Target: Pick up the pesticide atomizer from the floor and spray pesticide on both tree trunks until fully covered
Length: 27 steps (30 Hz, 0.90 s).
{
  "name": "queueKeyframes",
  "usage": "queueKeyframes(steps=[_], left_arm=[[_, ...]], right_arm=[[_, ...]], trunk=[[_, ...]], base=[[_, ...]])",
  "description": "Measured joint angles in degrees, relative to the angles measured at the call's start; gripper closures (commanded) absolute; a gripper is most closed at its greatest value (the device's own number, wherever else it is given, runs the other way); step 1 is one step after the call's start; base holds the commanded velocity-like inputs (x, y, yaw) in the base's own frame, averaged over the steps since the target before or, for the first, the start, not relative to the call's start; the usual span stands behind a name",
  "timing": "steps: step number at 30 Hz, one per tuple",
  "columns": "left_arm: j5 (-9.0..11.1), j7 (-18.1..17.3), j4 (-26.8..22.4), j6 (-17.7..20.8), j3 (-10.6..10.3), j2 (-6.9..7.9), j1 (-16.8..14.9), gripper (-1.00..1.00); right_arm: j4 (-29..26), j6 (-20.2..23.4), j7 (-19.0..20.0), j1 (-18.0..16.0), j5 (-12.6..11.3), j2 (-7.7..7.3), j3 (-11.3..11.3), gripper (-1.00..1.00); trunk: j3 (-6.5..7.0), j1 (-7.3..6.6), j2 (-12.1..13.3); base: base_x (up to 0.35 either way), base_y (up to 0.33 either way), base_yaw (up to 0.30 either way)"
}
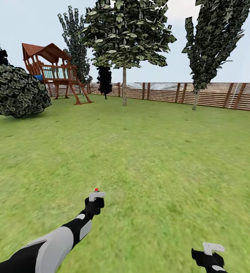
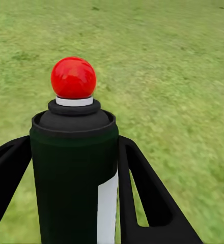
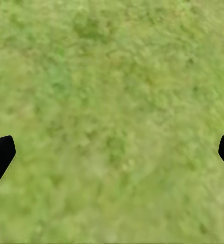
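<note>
Left gripper [image 1: 97,197] is held out low over the lawn [image 1: 159,159], arm stretched forward from the lower left of the head view. It is clamped on the spray bottle [image 2: 74,173]: in the left wrist view both black fingers [image 2: 142,198] sit tight against the bottle's dark body, one on each side. Bottle is upright between them, white label strip down one side, black collar on top, and a round red cap [image 2: 73,77] above a thin white ring. In the head view the cap shows as a small red dot [image 1: 96,189] just above the pale grey bracket on the gripper; the bottle body itself is hidden there by the gripper.

Right gripper [image 1: 213,250] is low at the bottom right of the head view, over grass. In the right wrist view its two dark fingertips [image 3: 0,157] stand far apart at opposite edges with bare grass [image 3: 112,117] between them, so it is spread wide and holds nothing.

Two trees are ahead, well apart from the robot, near the slatted wooden fence [image 1: 216,94]: the nearer broad-leaved tree [image 1: 125,34] with a straight pale trunk [image 1: 124,87] around centre, and a second tree [image 1: 216,34] with a thin trunk [image 1: 195,99] to the right. A wooden play tower [image 1: 53,68] stands at left, with a large round shrub [image 1: 15,91] beside it. A dark narrow tree [image 1: 104,79] stands by the fence behind.
</note>
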Motion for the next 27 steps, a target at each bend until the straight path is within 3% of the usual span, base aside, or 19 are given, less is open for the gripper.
queueKeyframes(steps=[27], left_arm=[[0.0, 0.0, 0.0, 0.0, 0.0, -0.05, 0.0, 1.0]], right_arm=[[0.0, 0.0, 0.0, 0.0, 0.0, 0.0, 0.0, -1.0]], trunk=[[0.0, 0.0, 0.0]], base=[[0.35, 0.0, 0.0]])
